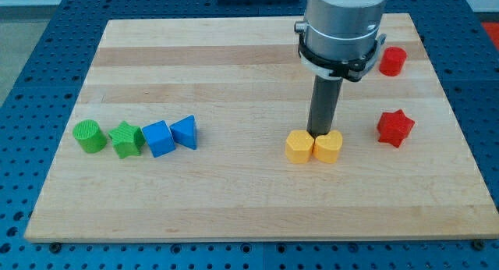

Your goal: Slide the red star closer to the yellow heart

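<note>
The red star point(394, 128) sits right of centre, apart from the yellow heart point(328, 147); no push looks begun. My tip point(319, 134), a bare rod with no pincer, stands behind the heart.

The surface point(234, 59) is pale wood with a smooth, matt finish and visible lengthwise grain in joined strips. The red star point(394, 128), the yellow heart point(328, 147) and the green cylinder point(90, 136) look like matt plastic with faintly ridged faces. The rod ending in my tip point(320, 134) is dark and matt, under a smooth grey housing point(343, 16) with a slight sheen.
</note>
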{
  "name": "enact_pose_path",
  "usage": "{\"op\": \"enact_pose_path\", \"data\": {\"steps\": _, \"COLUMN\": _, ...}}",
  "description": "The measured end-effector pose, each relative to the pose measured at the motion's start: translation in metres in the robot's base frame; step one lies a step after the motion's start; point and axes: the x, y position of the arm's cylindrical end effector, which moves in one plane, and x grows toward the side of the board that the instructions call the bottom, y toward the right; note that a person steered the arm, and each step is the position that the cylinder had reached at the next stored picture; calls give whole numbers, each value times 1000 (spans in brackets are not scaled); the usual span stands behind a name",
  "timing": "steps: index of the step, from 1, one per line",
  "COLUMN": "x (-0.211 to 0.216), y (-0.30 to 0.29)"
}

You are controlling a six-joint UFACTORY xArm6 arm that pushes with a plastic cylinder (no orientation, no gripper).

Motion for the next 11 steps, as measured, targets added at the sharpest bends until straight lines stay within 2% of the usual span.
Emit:
{"op": "enact_pose_path", "data": {"steps": 1, "x": -28, "y": 0}}
{"op": "enact_pose_path", "data": {"steps": 2, "x": -72, "y": 14}}
{"op": "enact_pose_path", "data": {"steps": 3, "x": -82, "y": 62}}
{"op": "enact_pose_path", "data": {"steps": 4, "x": -83, "y": 96}}
{"op": "enact_pose_path", "data": {"steps": 5, "x": -44, "y": 116}}
{"op": "enact_pose_path", "data": {"steps": 9, "x": -21, "y": 117}}
{"op": "enact_pose_path", "data": {"steps": 10, "x": -28, "y": 137}}
{"op": "enact_pose_path", "data": {"steps": 11, "x": -15, "y": 164}}
